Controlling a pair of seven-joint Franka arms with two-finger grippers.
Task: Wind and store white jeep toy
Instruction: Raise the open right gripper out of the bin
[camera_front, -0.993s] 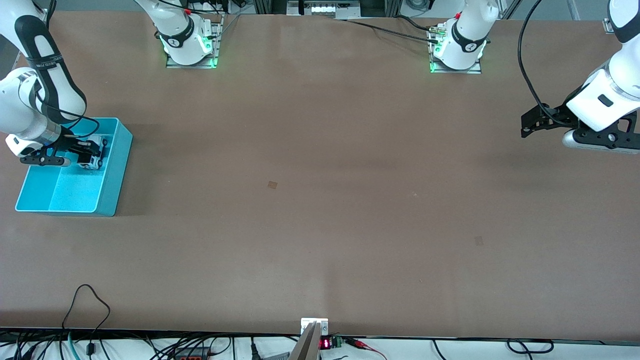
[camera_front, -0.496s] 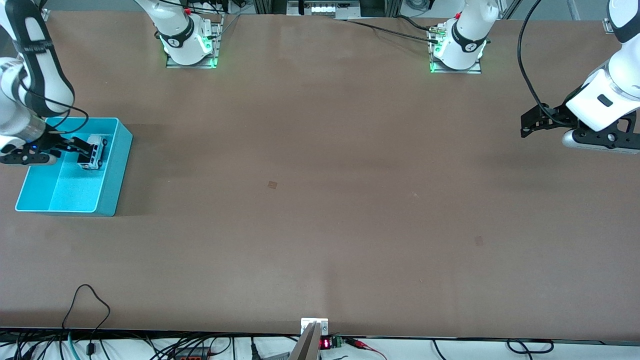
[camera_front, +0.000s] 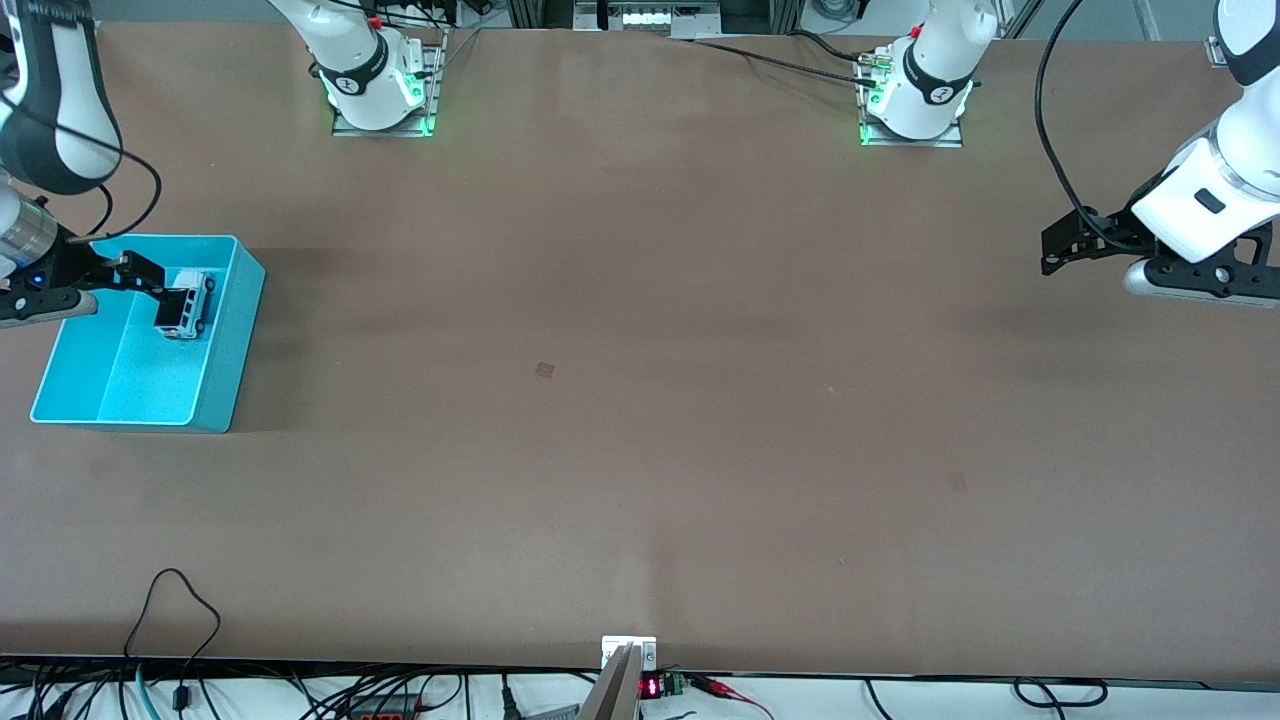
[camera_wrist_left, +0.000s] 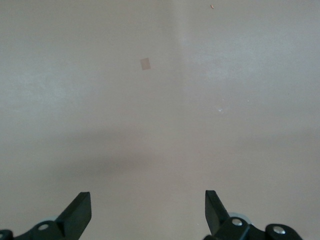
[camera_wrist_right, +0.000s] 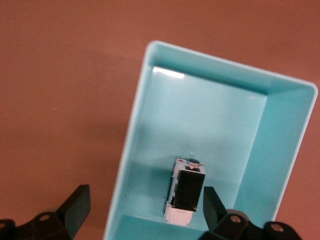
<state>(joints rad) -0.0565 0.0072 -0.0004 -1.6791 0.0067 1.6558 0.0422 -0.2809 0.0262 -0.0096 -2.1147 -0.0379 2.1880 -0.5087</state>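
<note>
Now white jeep toy (camera_front: 185, 304) in cyan bin (camera_front: 228, 340), right gripper (camera_front: 150, 285) apart above, left gripper (camera_front: 1052, 245) apart, waiting.

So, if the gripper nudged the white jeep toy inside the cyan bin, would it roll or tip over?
The white jeep toy rests on its wheels in the cyan bin, so a lengthwise push would probably roll it. It lies near one end wall, which should stop it soon. Being tiny and boxy, it is probably light, and a sideways push might tip it.

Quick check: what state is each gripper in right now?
Left gripper: open, holding nothing, over bare table.
Right gripper: open, holding nothing, above the cyan bin where the white jeep toy lies.
</note>
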